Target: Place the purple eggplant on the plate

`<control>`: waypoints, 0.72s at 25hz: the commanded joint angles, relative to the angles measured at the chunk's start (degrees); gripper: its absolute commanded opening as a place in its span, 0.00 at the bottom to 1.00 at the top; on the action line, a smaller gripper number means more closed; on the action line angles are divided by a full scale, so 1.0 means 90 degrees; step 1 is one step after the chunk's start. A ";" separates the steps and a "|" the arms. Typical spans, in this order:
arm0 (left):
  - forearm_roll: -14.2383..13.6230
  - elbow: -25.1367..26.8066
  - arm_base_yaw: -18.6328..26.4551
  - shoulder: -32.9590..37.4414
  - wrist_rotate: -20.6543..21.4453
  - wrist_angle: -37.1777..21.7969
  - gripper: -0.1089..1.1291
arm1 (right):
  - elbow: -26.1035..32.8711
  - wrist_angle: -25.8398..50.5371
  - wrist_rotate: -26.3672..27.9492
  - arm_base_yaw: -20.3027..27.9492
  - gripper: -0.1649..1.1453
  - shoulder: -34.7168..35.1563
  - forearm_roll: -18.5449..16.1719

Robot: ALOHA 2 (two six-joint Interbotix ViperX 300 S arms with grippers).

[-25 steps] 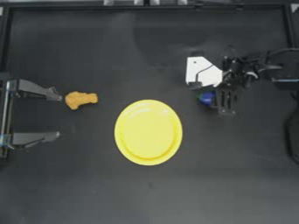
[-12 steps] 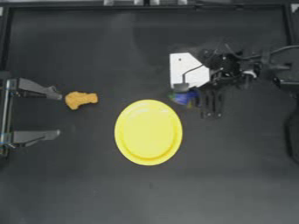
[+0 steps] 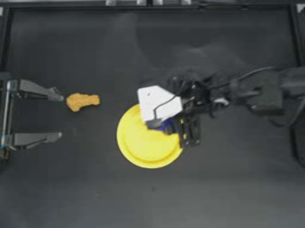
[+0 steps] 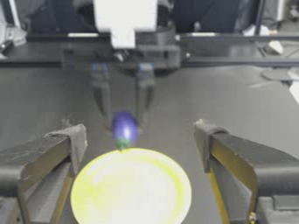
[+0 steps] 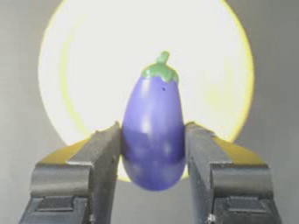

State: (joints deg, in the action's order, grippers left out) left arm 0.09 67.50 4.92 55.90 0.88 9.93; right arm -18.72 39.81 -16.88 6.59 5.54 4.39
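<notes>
From above, the table is dark and flat. The yellow plate sits near the middle. The right gripper has reached in from the right side and is over the plate's right edge. It is squeezing the purple eggplant, and only a bit of blue shows under it. The left gripper waits at the left side with its jaws wide apart and nothing in them. An orange nugget lies on the table just beside its upper jaw.

The left wrist view looks across the table. The eggplant hangs stem down, just past the far edge of the plate.

In the right wrist view, the two jaws press both sides of the eggplant. Its green stem points away, with the plate behind it.
</notes>
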 commanded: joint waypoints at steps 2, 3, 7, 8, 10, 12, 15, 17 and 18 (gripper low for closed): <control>0.0010 -0.0146 0.0000 -0.0137 -0.0010 0.0020 0.92 | 0.0342 -0.0166 -0.0010 -0.0049 0.15 0.0332 0.0029; 0.0010 -0.0146 0.0000 -0.0146 -0.0010 0.0020 0.92 | 0.0381 -0.0195 -0.0020 -0.0059 0.15 0.0439 0.0029; 0.0010 -0.0137 0.0010 -0.0146 0.0000 0.0020 0.92 | 0.0439 -0.0264 -0.0020 -0.0059 0.15 0.0674 0.0029; 0.0010 -0.0137 0.0010 -0.0146 -0.0010 0.0020 0.92 | 0.0439 -0.0273 -0.0020 -0.0059 0.15 0.0723 0.0000; 0.0010 -0.0127 0.0010 -0.0137 0.0000 0.0020 0.92 | 0.0449 -0.0303 -0.0020 -0.0059 0.15 0.0791 -0.0020; 0.0000 -0.0127 0.0010 -0.0137 0.0000 0.0020 0.92 | 0.0449 -0.0342 -0.0029 -0.0059 0.15 0.0869 -0.0020; 0.0000 -0.0127 0.0010 -0.0146 0.0000 0.0020 0.92 | 0.0449 -0.0371 -0.0117 -0.0059 0.17 0.0918 0.0049; 0.0010 -0.0117 0.0010 -0.0146 -0.0010 0.0020 0.92 | 0.0449 -0.0391 -0.0195 -0.0059 0.22 0.0928 0.0127; 0.0000 -0.0117 0.0000 -0.0137 0.0000 0.0020 0.92 | 0.0449 -0.0400 -0.0225 -0.0059 0.26 0.0937 0.0156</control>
State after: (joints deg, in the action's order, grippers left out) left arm 0.09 67.59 4.92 55.81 0.88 9.84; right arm -16.00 36.56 -18.72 6.15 15.12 5.10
